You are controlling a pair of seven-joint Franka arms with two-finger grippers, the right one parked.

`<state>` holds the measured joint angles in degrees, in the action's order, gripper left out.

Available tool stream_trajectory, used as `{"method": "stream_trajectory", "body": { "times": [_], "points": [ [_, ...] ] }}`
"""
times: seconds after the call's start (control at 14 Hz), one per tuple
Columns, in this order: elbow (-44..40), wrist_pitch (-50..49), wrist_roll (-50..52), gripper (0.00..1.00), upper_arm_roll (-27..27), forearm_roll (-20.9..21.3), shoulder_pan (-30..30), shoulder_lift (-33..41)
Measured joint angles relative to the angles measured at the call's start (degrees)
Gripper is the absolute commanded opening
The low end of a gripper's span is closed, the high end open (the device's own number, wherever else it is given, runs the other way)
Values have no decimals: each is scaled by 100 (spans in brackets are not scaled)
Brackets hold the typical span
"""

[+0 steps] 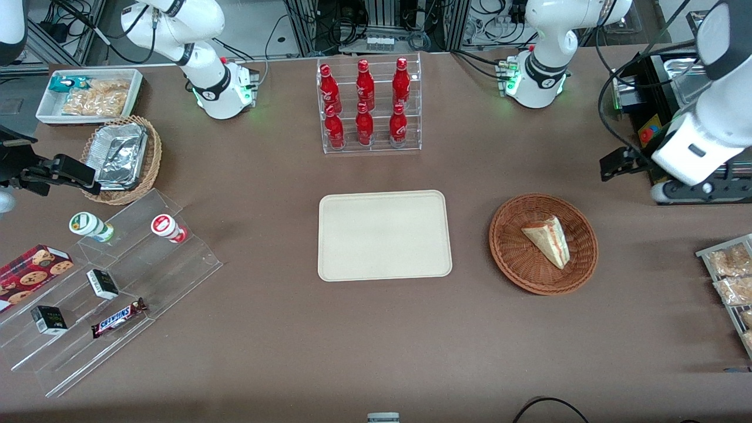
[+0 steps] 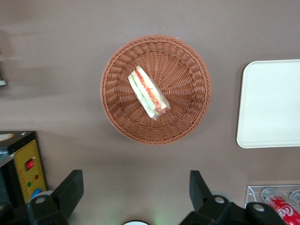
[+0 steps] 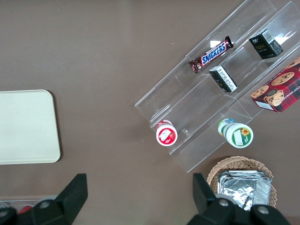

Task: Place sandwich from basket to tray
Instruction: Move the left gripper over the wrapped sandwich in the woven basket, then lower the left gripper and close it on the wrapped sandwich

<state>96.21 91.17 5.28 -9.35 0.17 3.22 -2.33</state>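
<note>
The sandwich [image 1: 549,239], a pale bread wedge with red and green filling, lies in the round reddish-brown basket [image 1: 510,218]. The cream tray [image 1: 385,235] lies flat beside the basket, toward the parked arm's end. My left gripper [image 1: 614,164] hangs above the bare table, farther from the front camera than the basket and toward the working arm's end. It is open and empty. In the left wrist view the gripper [image 2: 135,190] has its fingers [image 2: 70,187] spread wide over bare table, apart from the basket [image 2: 187,84], the sandwich [image 2: 149,92] and the tray [image 2: 272,103].
A clear rack of red bottles [image 1: 369,106] stands farther from the front camera than the tray. A black control box [image 1: 646,132] sits close to the gripper. Bagged snacks [image 1: 731,276] lie at the working arm's table edge. A clear stepped shelf [image 1: 106,282] stands at the parked arm's end.
</note>
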Motion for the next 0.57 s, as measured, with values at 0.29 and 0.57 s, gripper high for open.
{"method": "stream_trajectory", "body": {
  "times": [0.29, 0.57],
  "points": [
    [992, 1074, -2, 100, -40, 6, -81, -286],
    [2033, 2457, 3, 100, -40, 6, -80, -295]
  ]
}}
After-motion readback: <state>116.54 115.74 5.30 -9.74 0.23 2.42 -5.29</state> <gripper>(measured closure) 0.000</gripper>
